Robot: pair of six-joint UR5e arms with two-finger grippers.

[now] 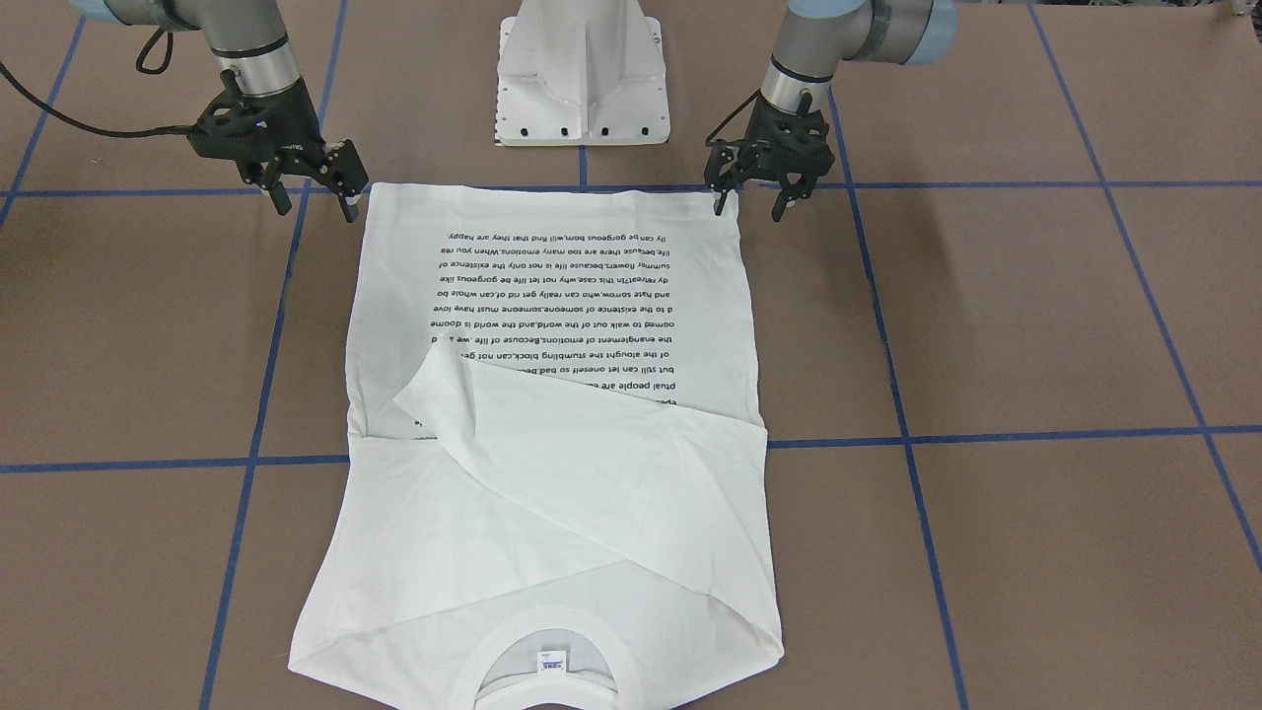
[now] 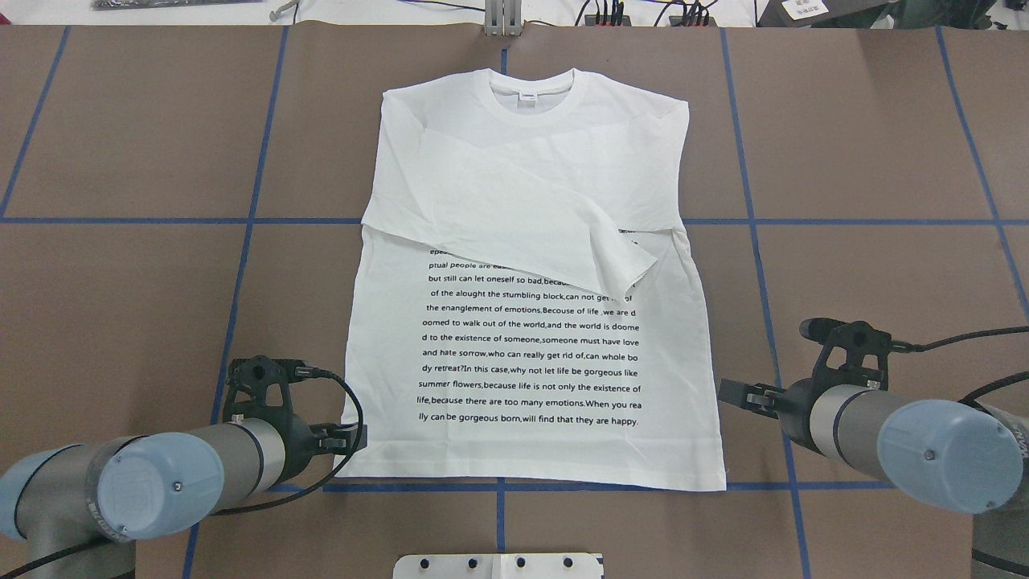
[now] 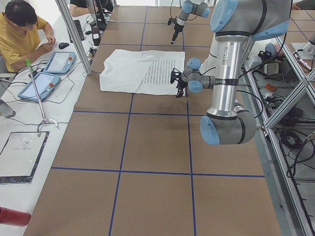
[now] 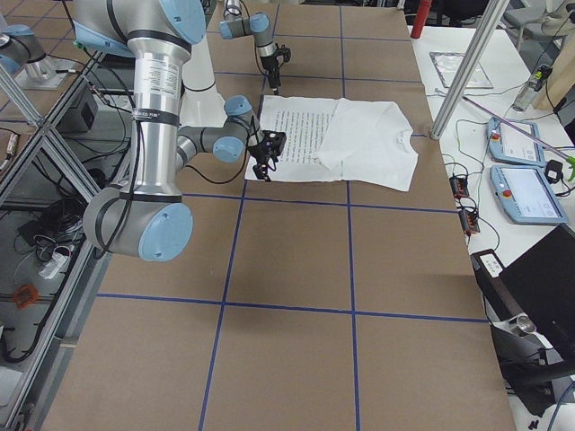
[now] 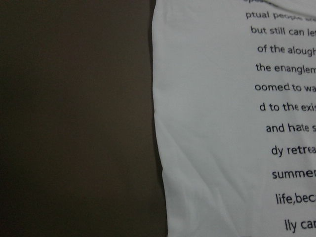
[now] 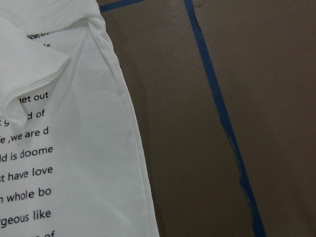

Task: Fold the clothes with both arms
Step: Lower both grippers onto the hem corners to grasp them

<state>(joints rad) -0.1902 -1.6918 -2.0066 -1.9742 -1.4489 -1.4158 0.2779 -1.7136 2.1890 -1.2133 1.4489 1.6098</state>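
— Front-facing camera?
— A white long-sleeved T-shirt (image 1: 552,473) lies flat on the brown tabletop (image 1: 1035,325) gridded with blue tape (image 1: 986,184), hem toward the white pedestal base (image 1: 582,79). The left claw (image 1: 754,204) and right claw (image 1: 315,202) are both spread apart by the hem corners.
— Overhead?
— Sleeves folded across the chest, neck at the far edge.
— The sides?
— A seated operator in yellow (image 3: 19,37), with teach pendants (image 3: 60,62) alongside.
— Wrists?
— Shirt edges with printed text.
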